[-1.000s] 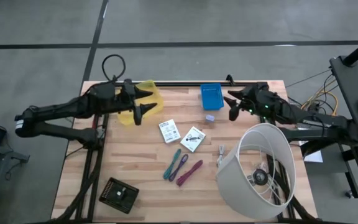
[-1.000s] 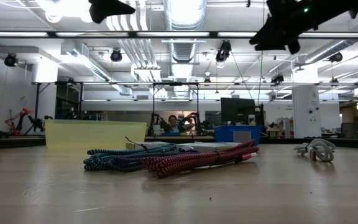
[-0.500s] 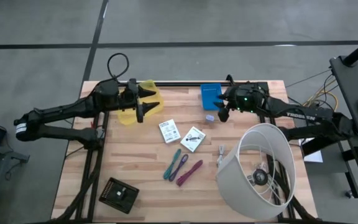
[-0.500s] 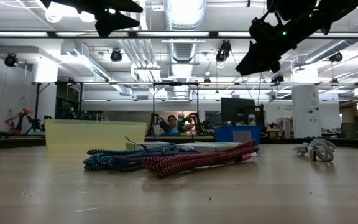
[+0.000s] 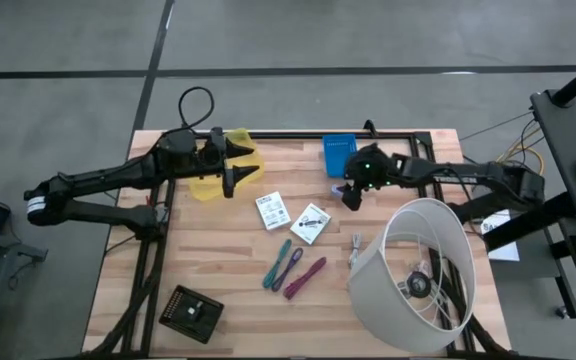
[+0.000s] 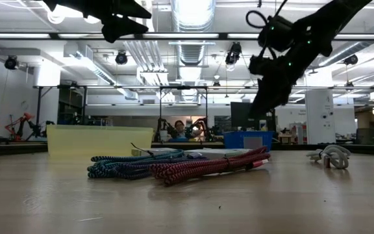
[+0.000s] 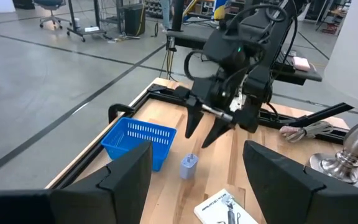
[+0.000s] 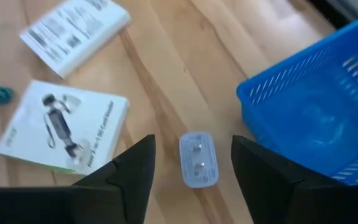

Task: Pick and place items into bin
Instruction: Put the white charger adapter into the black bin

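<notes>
Lavender plug (image 8: 198, 159) between right pincer (image 8: 191, 163) fingers.

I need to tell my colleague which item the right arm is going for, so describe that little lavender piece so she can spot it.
Start at the blue basket on the table's far edge. Just in front of it lies the lavender plug, between the open right gripper's fingers. Unlike the flat white packets nearby, it is a small rounded block with two metal prongs.

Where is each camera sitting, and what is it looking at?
High view: above the table, looking straight down; both arms show.
Low view: at tabletop height, looking across the cables into the room; arms hang overhead.
Left wrist view: on the left arm, facing the right hand over the lavender plug.
Right wrist view: on the right arm, looking down between its fingers.
Both wrist views share that plug and the blue bin.
</notes>
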Motion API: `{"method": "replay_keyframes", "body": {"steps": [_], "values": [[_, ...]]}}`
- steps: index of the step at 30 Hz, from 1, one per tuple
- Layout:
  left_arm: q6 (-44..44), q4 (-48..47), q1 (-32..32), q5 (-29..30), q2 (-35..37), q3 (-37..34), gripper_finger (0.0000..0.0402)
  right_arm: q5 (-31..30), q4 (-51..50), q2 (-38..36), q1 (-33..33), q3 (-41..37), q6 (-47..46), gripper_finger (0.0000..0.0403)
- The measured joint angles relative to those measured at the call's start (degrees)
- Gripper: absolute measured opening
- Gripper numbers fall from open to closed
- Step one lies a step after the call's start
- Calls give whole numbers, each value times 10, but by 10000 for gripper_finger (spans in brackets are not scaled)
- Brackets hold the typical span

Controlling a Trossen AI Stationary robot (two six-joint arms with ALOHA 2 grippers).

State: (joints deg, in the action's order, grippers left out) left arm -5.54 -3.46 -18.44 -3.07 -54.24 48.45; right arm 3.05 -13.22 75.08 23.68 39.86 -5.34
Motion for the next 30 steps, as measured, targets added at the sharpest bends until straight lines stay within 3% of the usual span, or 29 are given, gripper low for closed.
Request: {"method": "replay_keyframes", "body": {"steps": [7, 13, 30], "values": [[0, 0, 0, 0, 0, 0, 235, 0, -2, 40, 0, 0, 43, 256], [0, 0, 0, 0, 0, 0, 235, -2, -2, 60, 0, 0, 69, 276], [0, 0, 0, 0, 0, -1, 235, -7, 2, 126, 0, 1, 99, 235]]}}
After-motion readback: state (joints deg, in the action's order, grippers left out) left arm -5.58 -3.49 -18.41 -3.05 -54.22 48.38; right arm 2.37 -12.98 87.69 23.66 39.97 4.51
